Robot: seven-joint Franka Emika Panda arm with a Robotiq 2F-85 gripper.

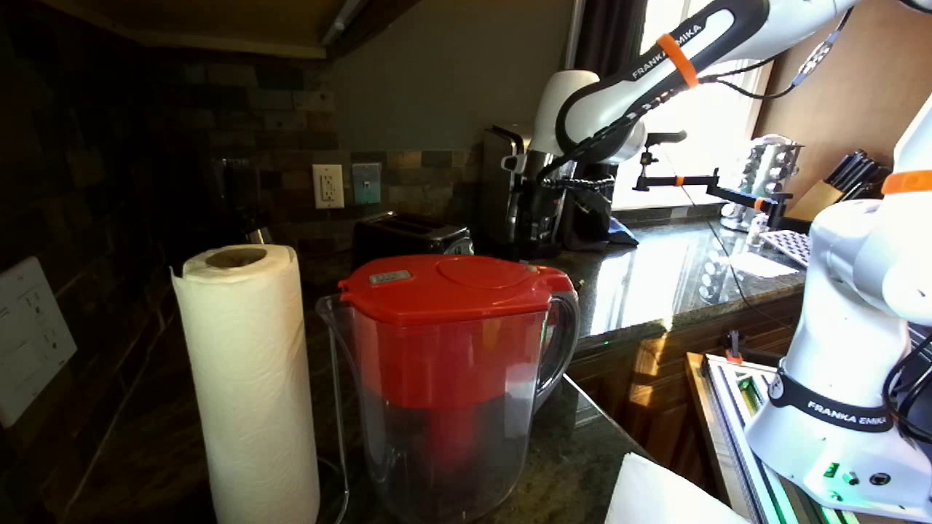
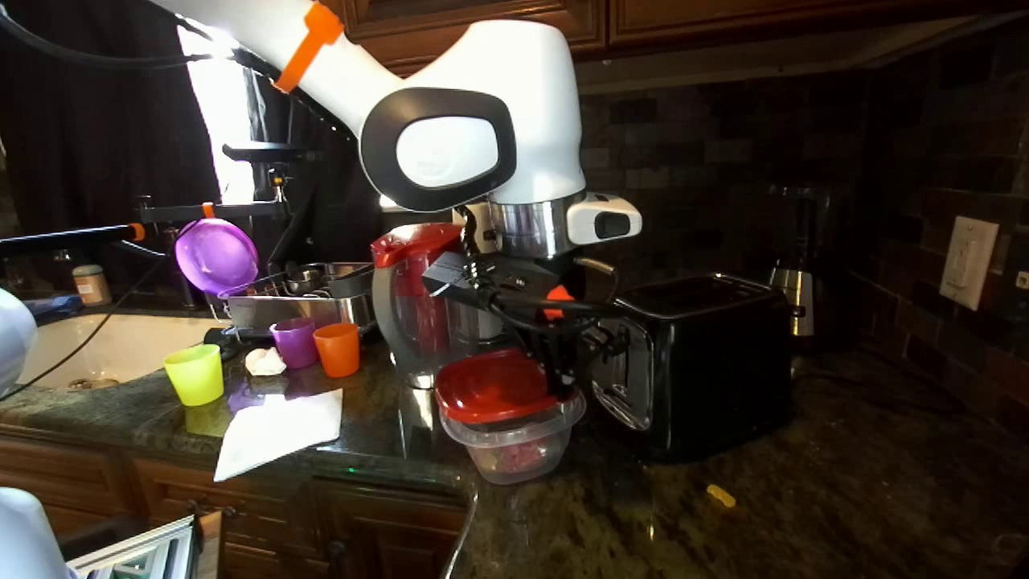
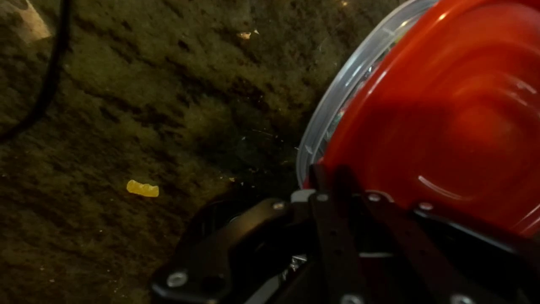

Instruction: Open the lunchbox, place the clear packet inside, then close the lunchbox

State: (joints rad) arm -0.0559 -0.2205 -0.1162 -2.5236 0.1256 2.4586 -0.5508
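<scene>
Beside the black toaster [image 2: 707,374] on the bench [image 2: 643,531], the lunchbox [image 2: 514,457] stands beneath the tool [image 2: 560,386], which points down at the toaster-side edge of the red lid [image 2: 486,390]. The tool's jaws are nearly together, with their tips at that edge; it is too dark to tell whether they pinch it. The lid sits askew, and in the wrist view a strip of clear rim [image 3: 338,93] shows past it. In an exterior view the pitcher [image 2: 422,289] stands behind the lunchbox, and a yellow piece [image 2: 721,494] lies well apart.
</scene>
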